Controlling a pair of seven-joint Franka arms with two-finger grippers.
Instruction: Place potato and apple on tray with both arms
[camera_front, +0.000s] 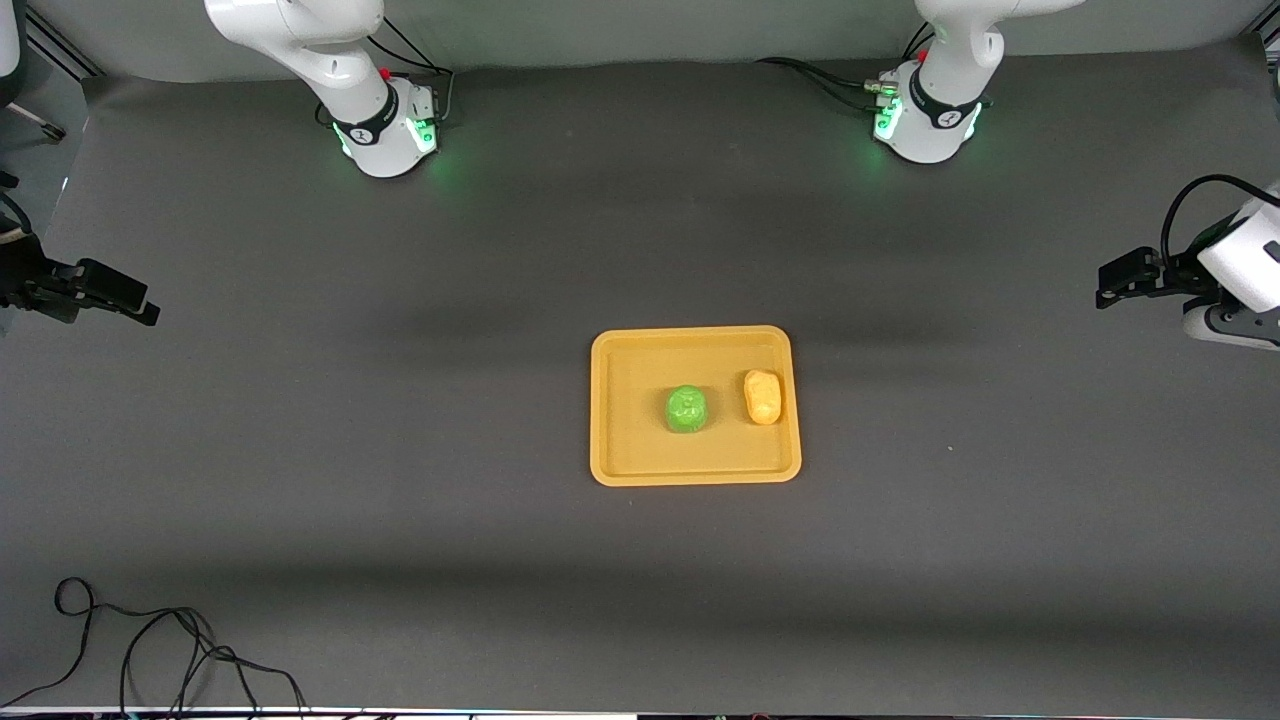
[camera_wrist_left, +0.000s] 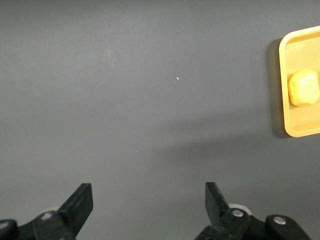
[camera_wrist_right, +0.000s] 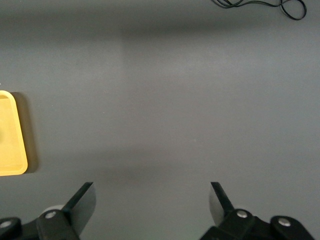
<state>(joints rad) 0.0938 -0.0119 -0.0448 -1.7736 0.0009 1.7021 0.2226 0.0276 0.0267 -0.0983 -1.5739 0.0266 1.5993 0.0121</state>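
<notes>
The tray (camera_front: 696, 468) lies flat on the dark table (camera_front: 400, 450), well apart from both grippers and roughly midway between them, and it carries one apple (camera_front: 687, 409) and one potato (camera_front: 763, 396), two lumps in all, side by side and not touching. The potato sits toward the left gripper's end of the tray, close to the rim there; the apple sits near the tray's middle, on the potato's right-gripper side. The left gripper (camera_wrist_left: 150, 202) hangs over bare table at the left arm's end, its fingers (camera_wrist_left: 80, 202) spread wide with nothing between them. The right gripper (camera_wrist_right: 152, 200) hangs over bare table at the right arm's end, likewise wide open and holding nothing. Both arms wait out at the table's ends. Much is cut off: in the front view each gripper is only partly inside the picture, and the upper links of both arms run out of it. The left wrist view catches only one end of the tray with the potato on it; the apple does not show there. The right wrist view shows just a corner strip of the tray (camera_wrist_right: 12, 150), neither lump visible, plus part of a loose black cable (camera_wrist_right: 260, 5) at the edge. That cable (camera_front: 150, 650) also lies coiled near the front edge of the table.
</notes>
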